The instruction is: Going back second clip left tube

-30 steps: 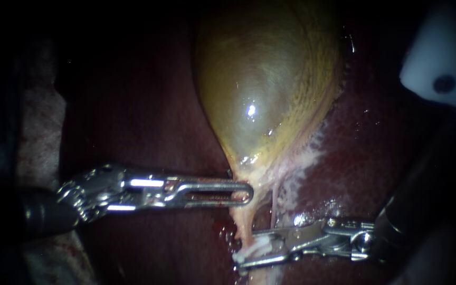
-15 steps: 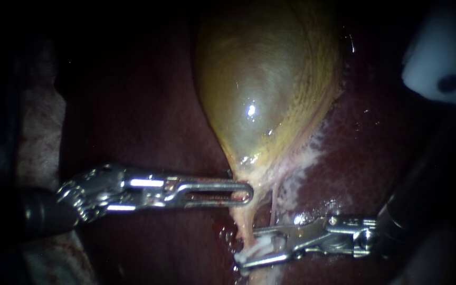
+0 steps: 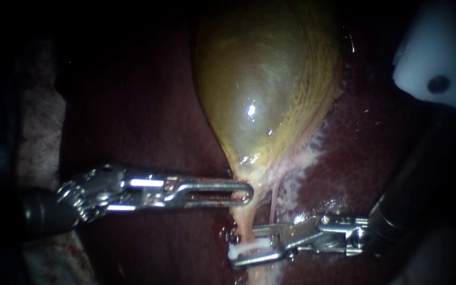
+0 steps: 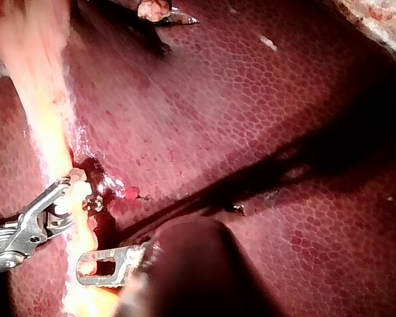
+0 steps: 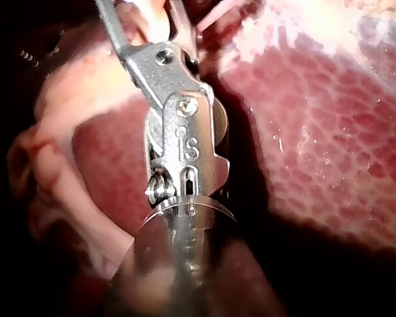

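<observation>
The yellow-green gallbladder (image 3: 265,89) narrows to a pale left tube (image 3: 243,219), with a thinner right tube (image 3: 274,203) beside it. My left instrument (image 3: 248,193) comes in level, its slotted jaws shut on the gallbladder's neck. Tissue shows through the slot of my left instrument (image 4: 92,267) in its wrist view. My right instrument (image 3: 234,247) reaches across from the right, lower down. Its jaws straddle the left tube and are still parted, with a white clip (image 3: 253,245) between them. The left wrist view shows the clip (image 4: 76,191) against the tube (image 4: 49,125). In the right wrist view, my right instrument (image 5: 142,20) has pale tissue between its jaws.
Dark red liver (image 3: 149,116) surrounds the gallbladder, with whitish frayed tissue (image 3: 302,158) to its right. A white plastic piece with a dark hole (image 3: 439,58) sits at the upper right. Pale cloth-like material (image 3: 40,126) lies at the left edge.
My right instrument has slid a little leftward over the left tube and its jaws are still about as far apart, with the white clip between them. The left instrument has not moved.
</observation>
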